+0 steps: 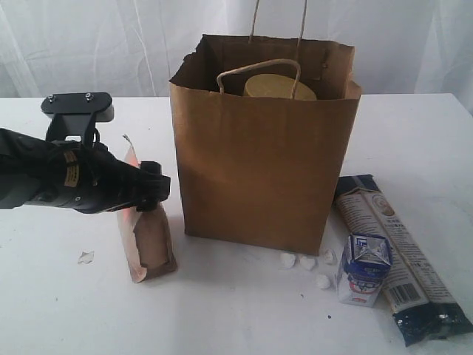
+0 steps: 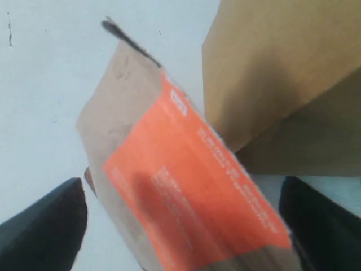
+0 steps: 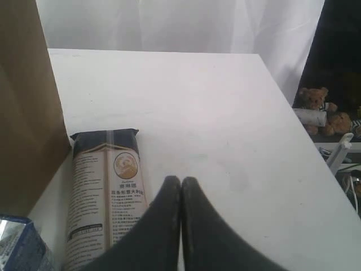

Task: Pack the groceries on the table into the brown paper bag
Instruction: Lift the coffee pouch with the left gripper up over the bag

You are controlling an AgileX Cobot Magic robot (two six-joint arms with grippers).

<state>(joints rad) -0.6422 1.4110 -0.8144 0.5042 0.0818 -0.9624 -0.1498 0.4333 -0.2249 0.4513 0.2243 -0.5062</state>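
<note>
The brown paper bag [image 1: 259, 170] stands upright mid-table with an olive-gold jar lid [image 1: 279, 87] showing inside. Left of it stands the brown-red pouch [image 1: 151, 244], leaning a little. My left gripper [image 1: 148, 188] reaches in from the left at the pouch's upper half. In the left wrist view the pouch [image 2: 192, 192] fills the space between the wide-apart fingers [image 2: 45, 226], with slim gaps on both sides and the bag [image 2: 271, 68] just behind. My right gripper [image 3: 181, 180] is shut and empty, hovering beside the long packet [image 3: 104, 192].
A small blue-white carton [image 1: 364, 270] and the dark-blue-and-cream packet [image 1: 403, 251] lie right of the bag on the white table [image 1: 414, 133]. White crumbs [image 1: 307, 262] sit by the bag's front corner. The table's edge and plush bears [image 3: 318, 107] show beyond the right gripper.
</note>
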